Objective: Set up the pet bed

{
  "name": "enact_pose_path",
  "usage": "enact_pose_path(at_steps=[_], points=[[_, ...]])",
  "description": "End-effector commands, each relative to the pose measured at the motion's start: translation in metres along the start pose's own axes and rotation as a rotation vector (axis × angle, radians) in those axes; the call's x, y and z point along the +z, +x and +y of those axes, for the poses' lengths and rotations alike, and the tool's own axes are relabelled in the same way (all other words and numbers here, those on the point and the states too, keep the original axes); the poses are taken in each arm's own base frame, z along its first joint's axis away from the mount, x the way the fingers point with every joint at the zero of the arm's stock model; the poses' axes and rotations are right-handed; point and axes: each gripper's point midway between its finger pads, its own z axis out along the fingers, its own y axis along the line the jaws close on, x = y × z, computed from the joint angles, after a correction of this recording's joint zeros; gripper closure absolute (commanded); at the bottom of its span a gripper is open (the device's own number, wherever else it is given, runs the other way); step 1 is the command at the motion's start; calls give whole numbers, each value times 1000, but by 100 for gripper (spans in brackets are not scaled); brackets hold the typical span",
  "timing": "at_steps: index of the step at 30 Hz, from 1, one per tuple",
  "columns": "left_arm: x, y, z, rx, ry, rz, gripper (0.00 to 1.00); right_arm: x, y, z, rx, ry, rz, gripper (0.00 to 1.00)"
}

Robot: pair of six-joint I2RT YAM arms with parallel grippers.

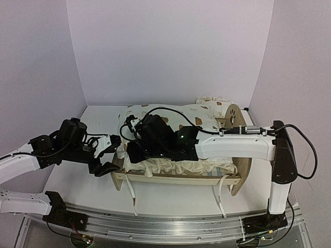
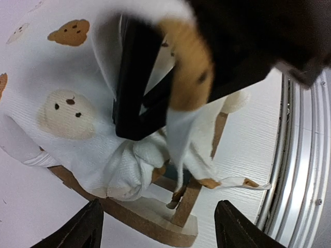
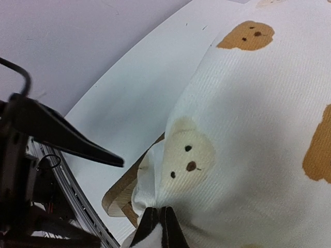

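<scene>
Right gripper (image 3: 159, 226) pinches the cushion (image 3: 248, 119) at its left corner; left gripper (image 1: 108, 155) hangs open just beside. Best draw that corner gently down over the bed frame (image 1: 176, 179).

The cushion (image 1: 191, 113) is cream, printed with bear faces, some tan, some pale beige; in the right wrist view a tan one sits toward 1 o'clock. The bed frame (image 1: 181, 179) is light wood, the table (image 1: 77, 178) white, the walls (image 1: 170, 51) pale lilac. The left arm (image 1: 18, 168) and right arm (image 1: 232, 147) are white with black joints.
</scene>
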Motion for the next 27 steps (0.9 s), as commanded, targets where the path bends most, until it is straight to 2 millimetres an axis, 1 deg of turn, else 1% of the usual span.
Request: enact_pose_path(at_steps=[1,4,7,9,12,14,17,19,21,23,25,26,27], points=[[-19,-8,-12,-38,46,-36,22,12,1,9,18,2,4,100],[-22,-12,-8,-71,25,-49,24,25,5,10,20,10,22,100],[-31,-30,-6,-77,21,-110,27,37,15,11,33,9,58,100],[-37,-40,-4,-74,12,-147,29,44,25,11,47,15,88,100],[-41,-45,-4,-63,11,-173,32,48,38,7,65,28,129,99],[-42,-47,-7,-55,23,-184,34,45,47,3,73,37,158,94],[-40,-50,-7,-38,31,-201,37,32,48,5,76,22,176,86],[-35,-49,-8,-14,38,-201,40,20,43,15,56,-19,180,78],[-27,-49,-9,12,52,-199,41,5,38,28,28,-82,190,67],[-18,-48,-7,18,62,-184,42,-12,33,41,12,-151,205,58],[-10,-45,-5,20,62,-158,44,-27,33,40,14,-166,210,52],[-5,-41,-3,25,58,-136,46,-45,25,41,21,-176,188,50],[-2,-38,0,28,49,-121,48,-60,23,37,26,-173,177,47]])
